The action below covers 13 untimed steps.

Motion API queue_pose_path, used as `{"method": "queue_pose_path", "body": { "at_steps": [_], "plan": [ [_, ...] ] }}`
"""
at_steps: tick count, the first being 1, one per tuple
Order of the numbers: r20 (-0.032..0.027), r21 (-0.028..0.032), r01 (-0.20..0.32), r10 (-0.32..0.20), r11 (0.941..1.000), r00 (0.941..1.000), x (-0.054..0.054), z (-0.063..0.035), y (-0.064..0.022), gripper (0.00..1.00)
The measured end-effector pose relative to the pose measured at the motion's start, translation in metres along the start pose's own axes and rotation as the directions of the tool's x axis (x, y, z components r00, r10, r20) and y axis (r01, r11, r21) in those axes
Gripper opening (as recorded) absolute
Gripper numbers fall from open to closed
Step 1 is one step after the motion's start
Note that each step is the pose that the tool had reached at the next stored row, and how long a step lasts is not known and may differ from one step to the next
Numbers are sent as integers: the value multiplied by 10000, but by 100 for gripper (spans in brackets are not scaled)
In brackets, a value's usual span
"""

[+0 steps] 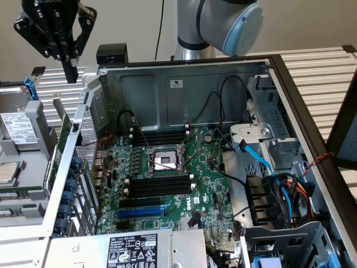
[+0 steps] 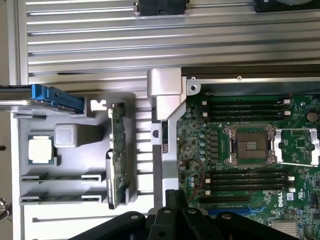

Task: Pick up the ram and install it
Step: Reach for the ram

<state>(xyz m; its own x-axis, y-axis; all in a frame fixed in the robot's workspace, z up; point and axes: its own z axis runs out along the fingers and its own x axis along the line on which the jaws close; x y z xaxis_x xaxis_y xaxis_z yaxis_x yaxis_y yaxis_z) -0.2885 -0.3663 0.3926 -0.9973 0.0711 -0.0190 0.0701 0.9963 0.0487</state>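
Likely light, stiff yet fragile, the ram [image 2: 117, 150] stands on edge in the holder [image 2: 95, 162] at nine o'clock of the motherboard [image 1: 201, 167], best pinched mid-length across its flat faces; the tool [image 1: 71, 73] hangs closed, empty.

The gripper [image 1: 71, 72] hangs high at the exterior view's left, its black linkage [image 1: 32, 34] spread wide above and its jaws pointing straight down, pressed together into one slim dark tip. The arm [image 1: 223, 22], grey with a pale blue joint cap, bends across the top of the exterior view, to the right of the gripper.
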Motion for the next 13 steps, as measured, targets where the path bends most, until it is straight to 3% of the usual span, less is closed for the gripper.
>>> {"method": "queue_pose_path", "body": {
  "at_steps": [13],
  "plan": [
    [0, 0, 0, 0, 10000, 10000, 545, -11, -12, 10]
  ]
}}
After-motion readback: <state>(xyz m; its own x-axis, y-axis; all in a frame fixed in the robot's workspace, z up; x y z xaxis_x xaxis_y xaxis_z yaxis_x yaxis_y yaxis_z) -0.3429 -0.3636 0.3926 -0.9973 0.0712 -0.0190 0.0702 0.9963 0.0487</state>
